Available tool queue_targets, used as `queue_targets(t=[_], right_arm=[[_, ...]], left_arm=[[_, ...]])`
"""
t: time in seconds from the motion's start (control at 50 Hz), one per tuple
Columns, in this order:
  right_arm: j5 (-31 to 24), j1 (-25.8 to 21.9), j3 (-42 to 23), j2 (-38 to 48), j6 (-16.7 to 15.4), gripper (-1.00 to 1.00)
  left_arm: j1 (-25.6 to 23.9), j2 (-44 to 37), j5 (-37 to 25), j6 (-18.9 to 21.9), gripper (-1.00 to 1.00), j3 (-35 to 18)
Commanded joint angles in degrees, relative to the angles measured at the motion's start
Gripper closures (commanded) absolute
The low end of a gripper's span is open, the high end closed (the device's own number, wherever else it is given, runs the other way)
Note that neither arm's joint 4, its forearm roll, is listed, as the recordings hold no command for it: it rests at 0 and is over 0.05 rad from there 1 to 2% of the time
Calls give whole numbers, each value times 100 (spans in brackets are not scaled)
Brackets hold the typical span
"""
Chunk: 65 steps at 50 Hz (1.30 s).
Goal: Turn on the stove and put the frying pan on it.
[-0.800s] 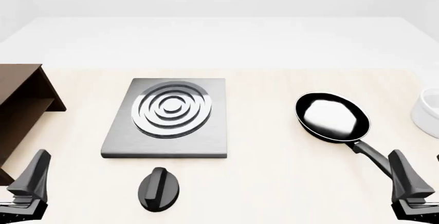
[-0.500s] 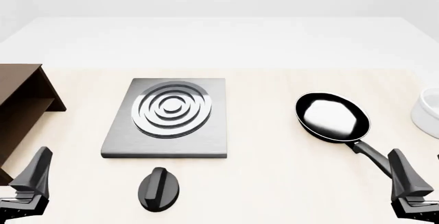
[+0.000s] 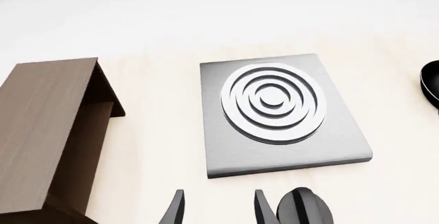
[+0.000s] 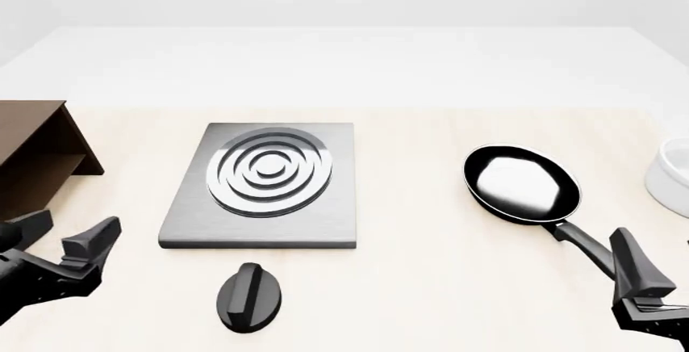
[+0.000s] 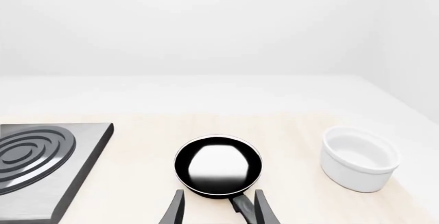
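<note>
The stove (image 4: 258, 184), a grey metal slab with a ringed burner, lies left of the table's centre. Its black oval knob (image 4: 251, 297) sits apart in front of it. The frying pan (image 4: 522, 184) rests on the table to the right, its handle (image 4: 586, 243) pointing toward my right gripper (image 4: 659, 261). That gripper is open and empty just behind the handle's end; in the right wrist view the handle (image 5: 240, 202) lies between the fingers (image 5: 260, 208). My left gripper (image 4: 67, 232) is open and empty, left of the knob. The left wrist view shows the stove (image 3: 281, 113) and knob (image 3: 305, 208).
A brown wooden shelf (image 4: 32, 154) stands at the left edge, close to my left gripper; it also shows in the left wrist view (image 3: 48, 131). A white bowl (image 4: 673, 176) sits at the right edge beside the pan, also in the right wrist view (image 5: 359, 157).
</note>
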State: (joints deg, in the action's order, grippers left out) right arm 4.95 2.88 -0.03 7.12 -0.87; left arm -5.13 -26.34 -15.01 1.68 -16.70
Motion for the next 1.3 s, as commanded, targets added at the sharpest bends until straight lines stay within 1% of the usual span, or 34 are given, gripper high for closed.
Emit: queue_targets(t=[0.02,0.04,0.08,0.12,0.14,0.18,0.2,0.24,0.28,0.3,0.34,0.38,0.44,0.46,0.52,0.64,0.7,0.72,0.76,0.78,0.82,0.84,0.88,0.9,0.92,0.96,1.0,1.04,1.12,1.18,1.24,1.26,1.28,1.3], right_arm=[[105,108,1,171,-39,-100],[72,107,1,138,-30,-100],[67,113,1,136,-26,-100],[119,122,1,203,-38,-100],[179,137,2,276,-36,-100],[236,139,2,340,-48,-100],[254,139,2,356,-53,-100],[327,159,2,437,-54,-100],[361,165,2,481,-54,-100],[375,164,2,496,-72,-100],[375,164,2,499,-67,-100],[415,179,2,546,-62,-100],[401,181,2,530,-73,-100],[383,176,2,510,-81,-100],[406,176,2,548,-68,-100],[375,172,2,517,-95,-100],[334,166,2,480,-102,-100],[331,175,2,471,-102,-100],[344,175,2,489,-107,-100],[350,177,2,494,-109,-100],[343,178,2,485,-111,-100],[333,163,-3,485,-114,-100],[335,157,-3,490,-118,-100],[357,158,-3,517,-126,-100],[364,157,-3,526,-116,-100],[341,164,-3,491,-117,-100],[356,166,-3,515,-116,-100],[343,158,-3,498,-118,-100],[349,149,-3,514,-120,-100],[372,123,-3,547,-129,-100],[338,112,-3,517,-143,-100],[321,111,-3,505,-142,-100],[315,109,-2,504,-145,-100],[314,109,-2,503,-145,-100]], left_arm=[[-438,-984,-11,-14,-100,179],[-529,-1027,-6,-114,-100,209],[-580,-1014,-17,-182,-100,227],[-559,-1019,-1,-98,-100,277],[-663,-1113,36,-142,-100,321],[-698,-1139,29,-149,-100,311],[-762,-1180,34,-230,-100,308],[-739,-1198,43,-220,-100,312],[-783,-1297,147,-250,-100,365],[-882,-1447,325,-293,-100,457],[-874,-1493,398,-285,-100,493],[-1005,-1635,544,-402,-100,562],[-1054,-1753,682,-411,-100,608],[-1135,-1901,833,-434,-100,651],[-1161,-2155,1110,-485,-100,704],[-1246,-2524,1546,-615,-100,865],[-1302,-2958,2025,-731,-100,1002],[-1359,-3151,2216,-867,-100,1043],[-1366,-3407,2496,-850,-100,1108],[-1446,-3612,2696,-968,-100,1151],[-1449,-3798,2901,-967,-100,1195],[-1535,-4000,3074,-1024,-100,1217],[-1521,-4010,3090,-1006,-100,1220],[-1616,-4033,3104,-1070,-100,1222],[-1673,-4087,3156,-1127,-100,1229],[-1640,-4216,3300,-1070,-100,1256],[-1730,-4340,3423,-1190,-100,1275],[-1709,-4461,3548,-1184,-100,1276],[-1716,-4862,3961,-1250,-100,1318],[-1789,-5332,4402,-1276,-100,1354],[-1784,-5480,4521,-1286,-100,1324],[-1805,-5552,4588,-1315,-100,1310],[-1985,-5738,4863,-1604,-100,1350],[-1986,-5759,4888,-1604,-100,1354]])
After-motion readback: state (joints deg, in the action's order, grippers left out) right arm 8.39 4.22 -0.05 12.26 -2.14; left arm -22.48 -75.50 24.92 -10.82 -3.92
